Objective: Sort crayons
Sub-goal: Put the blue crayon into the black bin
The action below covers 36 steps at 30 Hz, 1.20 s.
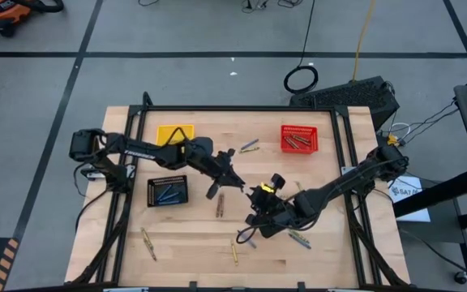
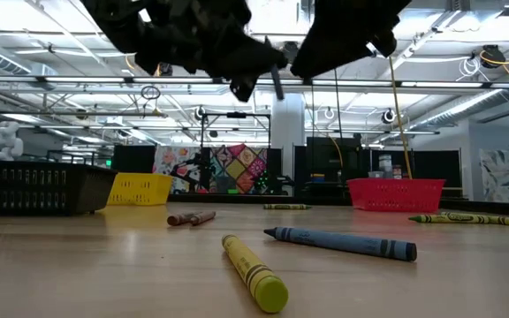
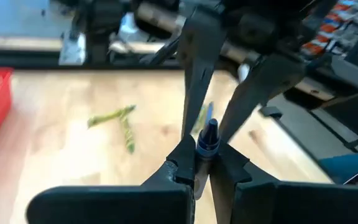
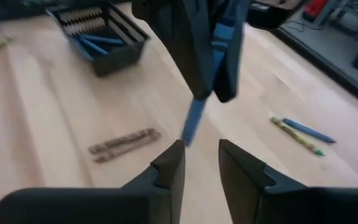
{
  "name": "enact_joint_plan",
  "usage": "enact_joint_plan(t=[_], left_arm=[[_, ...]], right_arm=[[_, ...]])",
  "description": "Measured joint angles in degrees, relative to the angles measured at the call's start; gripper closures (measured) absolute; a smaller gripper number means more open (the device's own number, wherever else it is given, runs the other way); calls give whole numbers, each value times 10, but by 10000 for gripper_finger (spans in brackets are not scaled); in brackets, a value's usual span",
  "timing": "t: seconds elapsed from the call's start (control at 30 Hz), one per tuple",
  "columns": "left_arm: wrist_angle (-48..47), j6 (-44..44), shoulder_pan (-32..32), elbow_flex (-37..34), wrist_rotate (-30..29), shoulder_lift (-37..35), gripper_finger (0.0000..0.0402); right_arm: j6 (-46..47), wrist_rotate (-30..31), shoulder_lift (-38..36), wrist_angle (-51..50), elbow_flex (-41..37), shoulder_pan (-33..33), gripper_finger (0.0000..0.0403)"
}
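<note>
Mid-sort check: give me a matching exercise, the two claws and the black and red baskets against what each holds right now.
1 left claw
2 right claw
3 black basket
4 red basket

A brown-red crayons inside
B open, holding nothing
C shut on a blue crayon
D blue crayons inside

Pairs: 1-C, 2-B, 3-D, 4-A

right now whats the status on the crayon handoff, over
Left gripper shut on blue crayon above mid-table. Right gripper open, just off the crayon's tip. Black basket holds blue ones. Nothing in the way.
</note>
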Motion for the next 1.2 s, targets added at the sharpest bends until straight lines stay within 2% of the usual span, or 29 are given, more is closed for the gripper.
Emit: enact_joint_plan(t=[0.23,0.43,0.6,0.8,0.97,1.2], left_arm=[[-114,1,44,0,0,-1,384],[-269,29,64,1,-2,-26,384],[-414,72,61,28,-5,-77,384],[-591,75,57,37,-80,-132,384],[-715,71,49,37,-147,-145,384],[-803,58,45,37,-165,-145,384]], right_arm=[[4,2,0,-73,0,-40,303],[4,2,0,-135,0,-96,303],[2,2,0,-180,0,-147,303],[-1,2,0,-218,0,-209,303],[-7,1,0,-232,0,-247,303],[-40,0,0,-232,0,-272,303]])
